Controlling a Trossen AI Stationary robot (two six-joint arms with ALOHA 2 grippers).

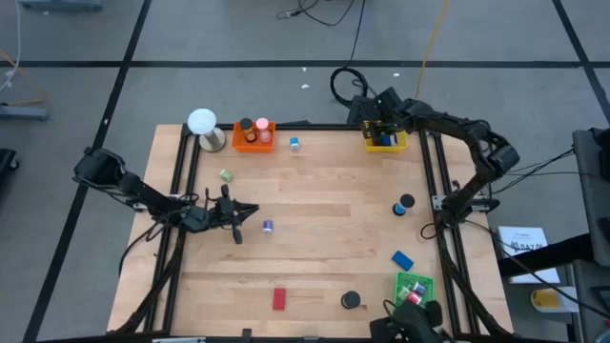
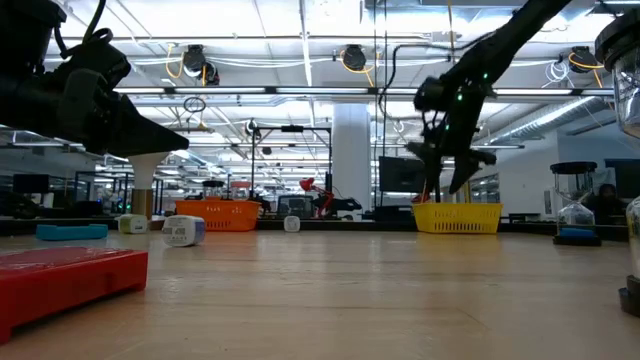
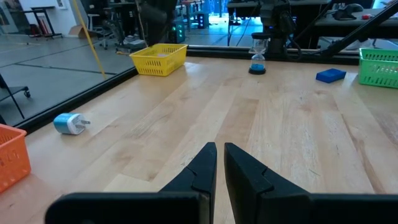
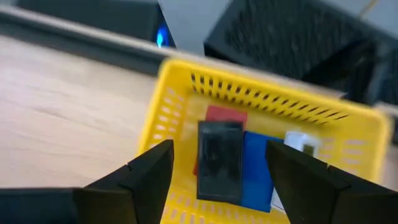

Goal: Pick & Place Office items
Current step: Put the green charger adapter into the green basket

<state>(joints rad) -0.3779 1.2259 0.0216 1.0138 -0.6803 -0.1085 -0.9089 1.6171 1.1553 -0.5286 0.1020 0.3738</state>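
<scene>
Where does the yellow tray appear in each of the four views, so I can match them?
High view: yellow tray at the far edge, right of centre, under the right tool.
Low view: far back, right of centre.
Left wrist view: far off, beside the table edge.
Right wrist view: fills the centre, holding blocks.
Shared landmark: the wooden table.

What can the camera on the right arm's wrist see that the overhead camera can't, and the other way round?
Only the right wrist view clearly shows what lies inside the yellow tray: a black block, a red block and a blue block, under the right gripper, jaws open. Only the high view shows the left gripper, the orange tray and the green tray. Both show the yellow tray and the wooden table.
</scene>
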